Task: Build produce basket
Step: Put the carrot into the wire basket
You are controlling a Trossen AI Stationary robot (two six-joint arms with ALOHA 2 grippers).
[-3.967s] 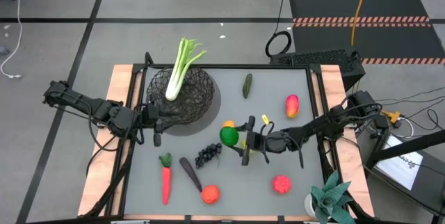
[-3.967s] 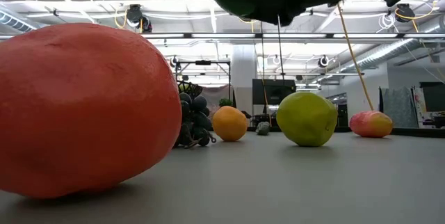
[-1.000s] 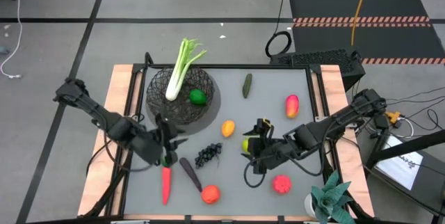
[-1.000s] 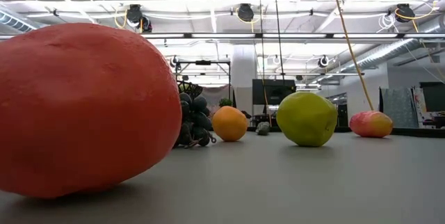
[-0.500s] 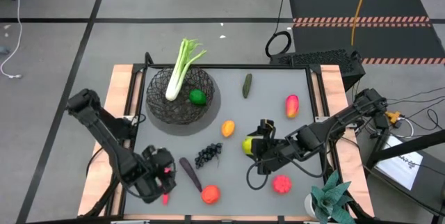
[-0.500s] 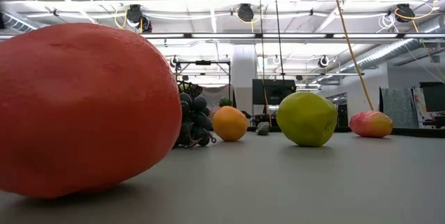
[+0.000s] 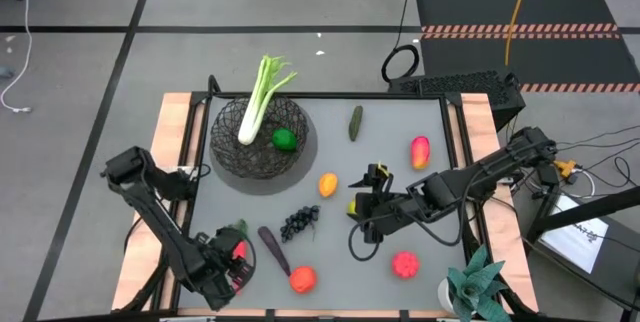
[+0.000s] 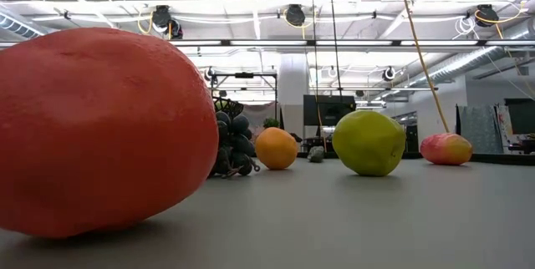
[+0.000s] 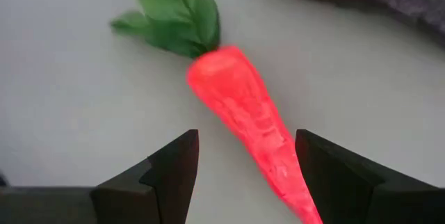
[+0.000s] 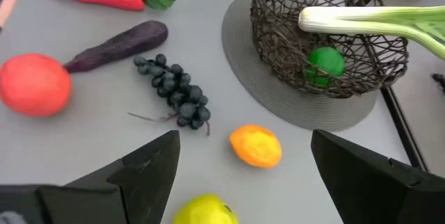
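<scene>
The black wire basket [image 7: 262, 140] stands at the far left and holds the white-green leek [image 7: 258, 100] and the green lime [image 7: 285, 139]. My left gripper [image 7: 232, 262] hangs open over the orange carrot [image 9: 245, 113] near the front left; its fingers stand on either side of the carrot without touching it. My right gripper [image 7: 362, 207] is open above the yellow-green apple [image 10: 205, 211], mid-table. The grapes [image 7: 298, 222], eggplant [image 7: 272, 249], orange [image 7: 328, 184], mango [image 7: 420, 151], cucumber [image 7: 355, 122], a red-orange round fruit [image 7: 302, 279] and a pink-red fruit [image 7: 405, 264] lie on the table.
A spiky teal-green plant [image 7: 480, 284] stands at the near right corner. In the low view the red-orange fruit [image 8: 100, 127] fills the left side, with the grapes [image 8: 232, 148], orange [image 8: 276, 148], apple [image 8: 368, 142] and mango [image 8: 445, 148] behind it.
My left arm has swung from beside the basket toward the table's near edge and has come down over the carrot, with its gripper open. The fruits on the table have stayed where they were.
</scene>
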